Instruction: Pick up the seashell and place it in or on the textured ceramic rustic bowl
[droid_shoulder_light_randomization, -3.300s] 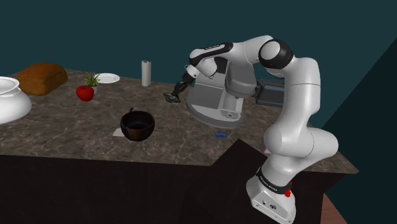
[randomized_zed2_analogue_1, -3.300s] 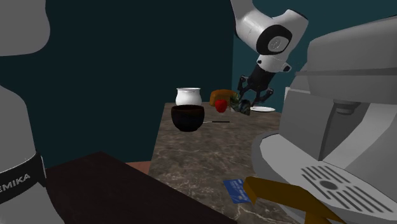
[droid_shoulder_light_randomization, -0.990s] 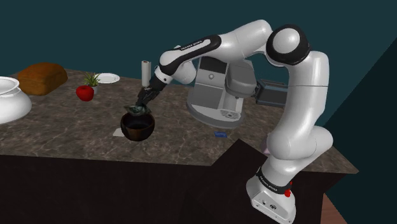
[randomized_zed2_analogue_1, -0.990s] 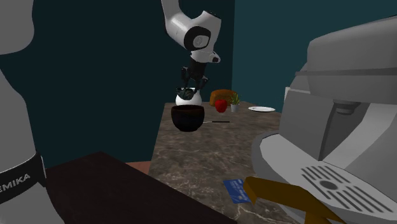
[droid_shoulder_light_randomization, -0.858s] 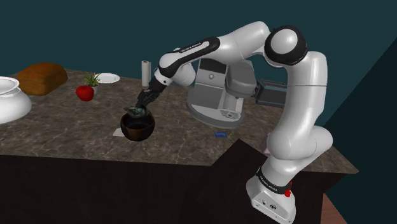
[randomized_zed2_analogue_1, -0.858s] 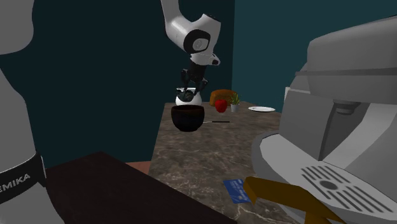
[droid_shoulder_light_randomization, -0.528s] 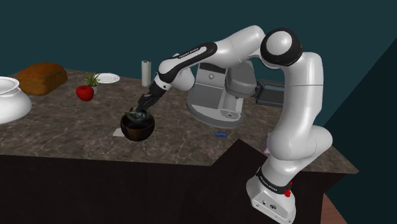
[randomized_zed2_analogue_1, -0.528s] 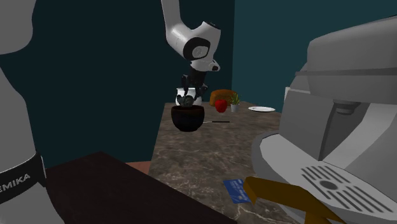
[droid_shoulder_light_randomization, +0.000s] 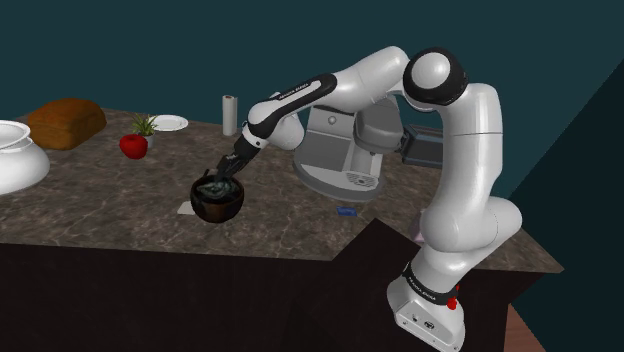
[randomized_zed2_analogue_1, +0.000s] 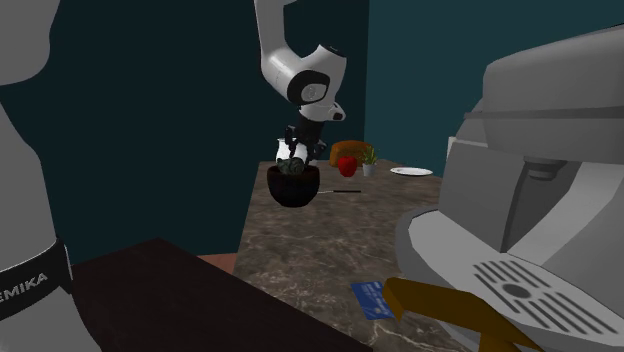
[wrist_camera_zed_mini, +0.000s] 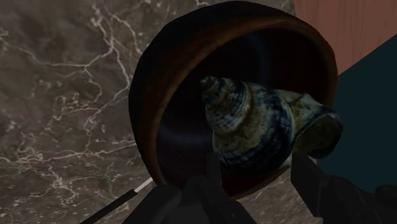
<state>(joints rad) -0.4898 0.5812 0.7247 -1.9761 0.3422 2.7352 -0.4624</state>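
Marbled brown stone counter (droid_shoulder_light_randomization: 90, 205) carries the dark brown bowl (droid_shoulder_light_randomization: 222, 208). A grey coffee machine (droid_shoulder_light_randomization: 335, 155) stands beyond the bowl, towards the shoulder view's right. The white arm (droid_shoulder_light_randomization: 300, 95) slants down to the bowl. Its black gripper (droid_shoulder_light_randomization: 214, 181) dips into the bowl's mouth, fingers (wrist_camera_zed_mini: 213, 175) pinching the mottled greenish seashell (wrist_camera_zed_mini: 261, 124), which sits within the bowl's rim.

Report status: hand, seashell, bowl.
Hand shut on seashell, at mouth of dark bowl. Shell not yet released. Nothing in the way.
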